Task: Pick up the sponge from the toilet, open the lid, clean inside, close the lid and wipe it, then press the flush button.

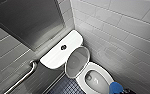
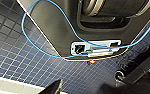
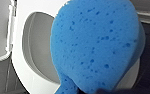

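The white toilet stands against the tiled wall, and its oval lid is raised, leaning back toward the tank. Below it the bowl lies uncovered, with water at the bottom. On the tank top sits the dark round flush button. My right gripper is shut on the bright blue sponge, just beyond the front rim of the bowl. In the right wrist view the sponge hangs over the seat ring, with the lid to one side. My left gripper is open above the floor, holding nothing.
A metal grab bar runs along the grey tiled wall left of the tank, under a steel panel. White tiles close in the right side. Dark blue mosaic floor lies in front; a blue cable loops by my base.
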You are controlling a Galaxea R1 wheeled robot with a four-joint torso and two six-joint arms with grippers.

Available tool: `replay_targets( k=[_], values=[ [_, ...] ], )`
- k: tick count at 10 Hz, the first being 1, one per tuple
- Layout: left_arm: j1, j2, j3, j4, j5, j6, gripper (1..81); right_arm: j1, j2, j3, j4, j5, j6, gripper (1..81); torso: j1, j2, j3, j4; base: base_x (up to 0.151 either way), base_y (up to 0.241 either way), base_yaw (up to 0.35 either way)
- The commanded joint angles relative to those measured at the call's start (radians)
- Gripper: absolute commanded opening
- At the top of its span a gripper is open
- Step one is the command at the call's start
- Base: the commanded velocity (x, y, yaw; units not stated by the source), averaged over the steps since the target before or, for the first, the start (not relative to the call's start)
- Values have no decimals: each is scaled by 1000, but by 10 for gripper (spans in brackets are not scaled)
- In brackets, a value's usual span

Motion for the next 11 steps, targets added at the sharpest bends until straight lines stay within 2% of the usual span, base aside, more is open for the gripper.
replay_targets(
  k=[1,5,7,8,11],
  values=[
    [42,0,2,8,95,1,811,-68,-79,114,30,101,3,10,0,0,0,0,0,0,0],
    [41,1,7,9,95,1,811,-219,-94,182,21,199,-6,10,0,0,0,0,0,0,0],
    [39,1,19,9,97,3,811,-200,-119,220,15,203,-10,10,0,0,0,0,0,0,0],
    [39,0,19,11,97,1,811,-131,-146,271,1,188,-10,10,0,0,0,0,0,0,0],
    [39,-5,19,12,95,1,811,75,-168,317,-13,-46,-10,10,0,0,0,0,0,0,0]
  ],
)
